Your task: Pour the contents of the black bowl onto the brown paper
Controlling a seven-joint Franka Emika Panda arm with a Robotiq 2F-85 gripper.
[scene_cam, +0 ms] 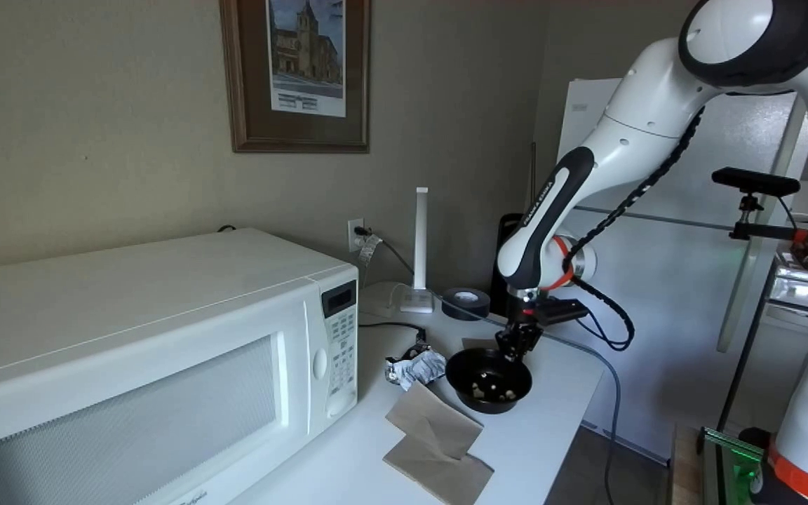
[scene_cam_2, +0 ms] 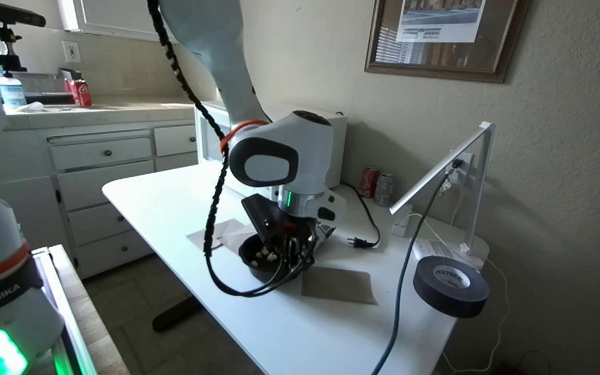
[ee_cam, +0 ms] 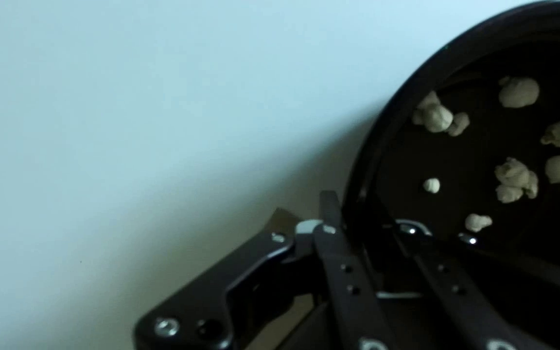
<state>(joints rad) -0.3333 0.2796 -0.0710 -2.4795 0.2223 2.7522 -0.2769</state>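
Note:
The black bowl (scene_cam: 470, 393) holds several pale popcorn-like pieces (ee_cam: 513, 180). It shows in both exterior views (scene_cam_2: 261, 273) and at the right of the wrist view (ee_cam: 455, 53). My gripper (scene_cam: 513, 354) is shut on the bowl's rim, one finger outside and one inside, as the wrist view (ee_cam: 360, 214) shows. The bowl is roughly upright; I cannot tell whether it touches the table. Creased brown paper (scene_cam: 439, 428) lies in front of the bowl in an exterior view. A separate brown piece (scene_cam_2: 339, 285) lies on the gripper's other side.
A white microwave (scene_cam: 165, 337) stands on the white table (scene_cam_2: 300, 333). Crumpled foil (scene_cam: 421, 368) lies beside the bowl. A roll of black tape (scene_cam_2: 451, 286), a white lamp (scene_cam: 420, 245), cans (scene_cam_2: 375, 185) and a loose plug (scene_cam_2: 361, 243) are nearby. A cable (scene_cam_2: 401, 291) crosses the table.

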